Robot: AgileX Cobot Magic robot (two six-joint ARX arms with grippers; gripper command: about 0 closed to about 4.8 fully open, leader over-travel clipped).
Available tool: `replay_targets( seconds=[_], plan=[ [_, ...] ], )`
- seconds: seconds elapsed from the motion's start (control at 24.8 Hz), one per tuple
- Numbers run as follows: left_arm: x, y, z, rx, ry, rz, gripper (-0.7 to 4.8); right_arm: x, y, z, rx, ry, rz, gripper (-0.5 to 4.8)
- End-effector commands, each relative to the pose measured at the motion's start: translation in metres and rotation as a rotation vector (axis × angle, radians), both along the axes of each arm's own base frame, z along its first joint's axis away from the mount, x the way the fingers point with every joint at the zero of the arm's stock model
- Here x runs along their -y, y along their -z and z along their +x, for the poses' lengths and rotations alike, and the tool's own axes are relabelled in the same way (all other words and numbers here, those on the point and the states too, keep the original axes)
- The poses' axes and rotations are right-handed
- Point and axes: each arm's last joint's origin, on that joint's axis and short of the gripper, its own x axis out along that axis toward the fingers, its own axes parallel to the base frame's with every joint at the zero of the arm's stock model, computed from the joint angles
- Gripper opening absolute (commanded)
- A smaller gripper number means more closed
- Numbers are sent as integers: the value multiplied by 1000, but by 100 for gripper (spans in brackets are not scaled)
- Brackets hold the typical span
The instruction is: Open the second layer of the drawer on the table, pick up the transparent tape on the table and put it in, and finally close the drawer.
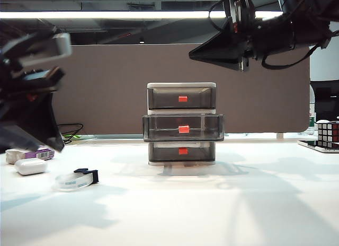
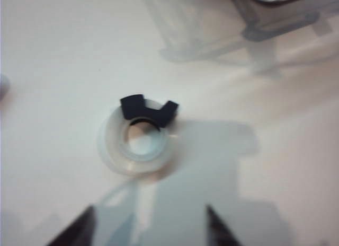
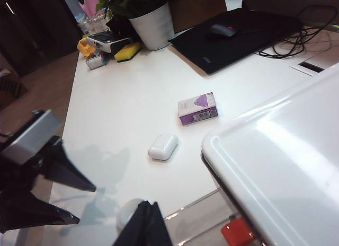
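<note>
The drawer [image 1: 181,124] stands mid-table; its second layer [image 1: 183,128] is pulled out toward me, red tab [image 1: 184,129] in front. The transparent tape [image 1: 77,179], a clear ring with a dark clip, lies flat on the table [image 1: 222,203] at the left. In the left wrist view the tape [image 2: 139,141] lies ahead of my left gripper [image 2: 148,231], whose fingertips [image 2: 74,233] stand wide apart and empty above it. My right gripper [image 1: 198,52] hangs high above the drawer; its fingers [image 3: 146,225] are pressed together, partly hiding the tape [image 3: 128,210].
A white oval case [image 1: 30,166] and a purple-and-white box [image 1: 43,153] lie left of the tape. A Rubik's cube [image 1: 328,132] sits at the far right edge. A brown partition stands behind the drawer. A plant pot [image 3: 152,24] and black mouse pad sit farther off.
</note>
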Motion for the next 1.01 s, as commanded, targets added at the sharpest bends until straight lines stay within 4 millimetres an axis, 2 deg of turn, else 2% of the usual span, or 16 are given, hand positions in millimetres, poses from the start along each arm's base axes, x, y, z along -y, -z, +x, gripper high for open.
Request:
replay_targets(
  seconds=[0.04, 0.12, 0.32, 0.6, 0.77, 0.89, 0.97, 1.01],
  plan=[
    [-9, 3, 13, -22, 111, -55, 377, 0, -3, -2, -8, -10, 1, -5],
    [-14, 10, 21, -56, 86, -56, 445, -2, -2, -3, -15, -17, -3, -5],
    [-9, 24, 29, -71, 169, -11, 445, -2, 0, -3, -22, -21, -10, -5],
    [1, 49, 50, -41, 161, 11, 444, -2, 4, -5, -21, -29, -33, -5],
    [3, 57, 54, -36, 170, 24, 443, -1, 5, -5, -16, -27, -46, -5],
    [3, 62, 56, -47, 177, 36, 407, -1, 6, -5, -21, -20, -52, -5],
    [4, 64, 56, -53, 177, 38, 342, -1, 6, -5, -23, -20, -53, -5],
    [4, 64, 56, -51, 177, 38, 327, -1, 6, -5, -22, -21, -54, -5]
  ],
)
